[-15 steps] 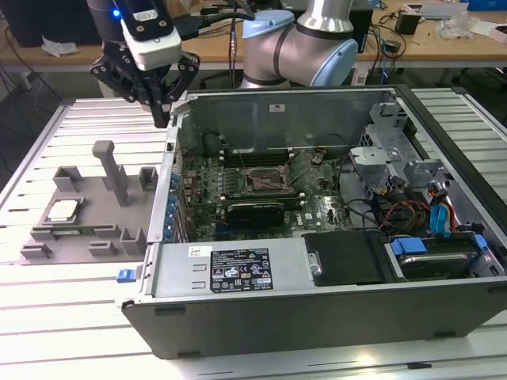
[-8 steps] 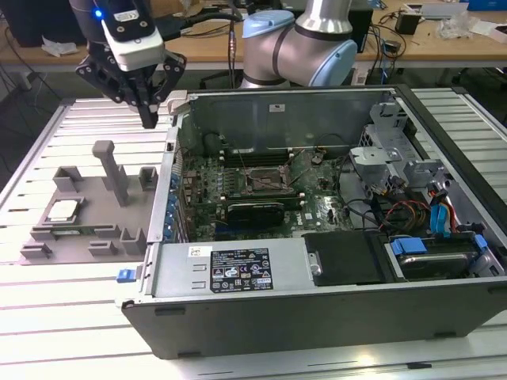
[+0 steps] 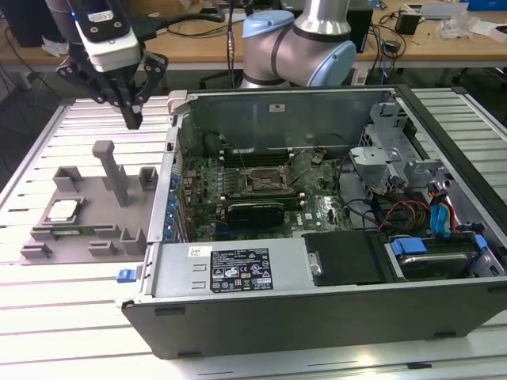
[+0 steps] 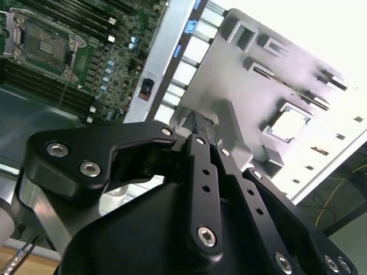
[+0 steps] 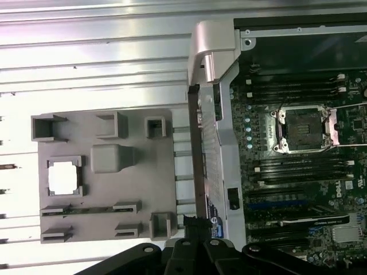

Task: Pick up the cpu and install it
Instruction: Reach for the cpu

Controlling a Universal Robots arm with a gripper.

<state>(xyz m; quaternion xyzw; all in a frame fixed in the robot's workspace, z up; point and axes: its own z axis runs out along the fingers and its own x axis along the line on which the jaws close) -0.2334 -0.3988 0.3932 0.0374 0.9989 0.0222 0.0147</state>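
Observation:
The cpu (image 3: pixel 63 210) lies flat in a square pocket of the grey tray (image 3: pixel 89 231), on the exterior view's left, its silvery top facing up. Both wrist views show the cpu (image 4: pixel 289 123) (image 5: pixel 63 176) in that pocket. My gripper (image 3: pixel 132 121) hangs in the air above the tray's far side, next to the case wall, well above the chip. Its black fingers (image 4: pixel 200 172) are shut together with nothing between them. The open socket (image 3: pixel 265 180) (image 5: pixel 304 129), a metal frame with a dark centre, sits on the motherboard inside the case.
An open computer case (image 3: pixel 317 229) stands beside the tray, its metal side wall (image 5: pixel 209 114) between tray and motherboard. A tall grey post (image 3: pixel 111 170) rises from the tray near the gripper. A long black card (image 3: pixel 255 212) lies below the socket. Ribbed metal table (image 3: pixel 47 301).

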